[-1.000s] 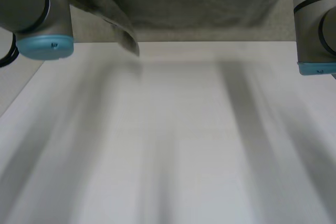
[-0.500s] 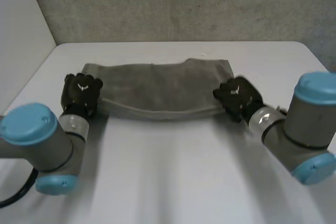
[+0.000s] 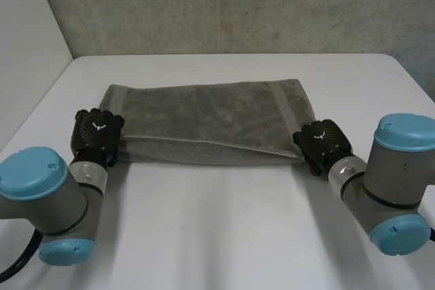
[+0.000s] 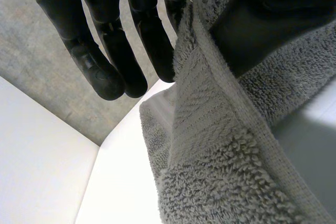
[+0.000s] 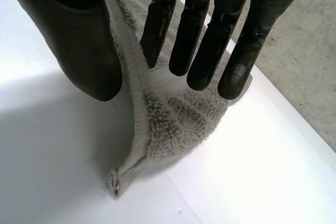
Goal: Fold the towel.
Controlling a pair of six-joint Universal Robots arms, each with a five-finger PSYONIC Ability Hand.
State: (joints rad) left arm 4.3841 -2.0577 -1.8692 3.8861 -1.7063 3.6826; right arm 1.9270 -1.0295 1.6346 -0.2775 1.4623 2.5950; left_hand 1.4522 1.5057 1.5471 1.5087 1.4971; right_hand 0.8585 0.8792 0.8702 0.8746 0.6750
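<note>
The grey towel [image 3: 204, 120] lies folded in a long band across the white table [image 3: 224, 236], its doubled edge toward me. My left hand [image 3: 97, 134] is at the towel's near left corner. In the left wrist view the towel [image 4: 220, 145] is pinched between the thumb and the fingers [image 4: 152, 45]. My right hand [image 3: 323, 142] sits at the near right corner. In the right wrist view a ridge of towel [image 5: 173, 114] rises off the table between the thumb [image 5: 79, 40] and the straight fingers, while the corner tip rests on the table.
A grey wall [image 3: 224, 5] stands behind the table's far edge. Bare tabletop stretches from the towel's near edge to my arms. Both forearms lie low over the table at either side.
A second ago the towel hung high, close to the head camera. It has since been laid down and drawn flat. Both hands have moved nearer and wider apart, and the right hand's fingers have loosened.
</note>
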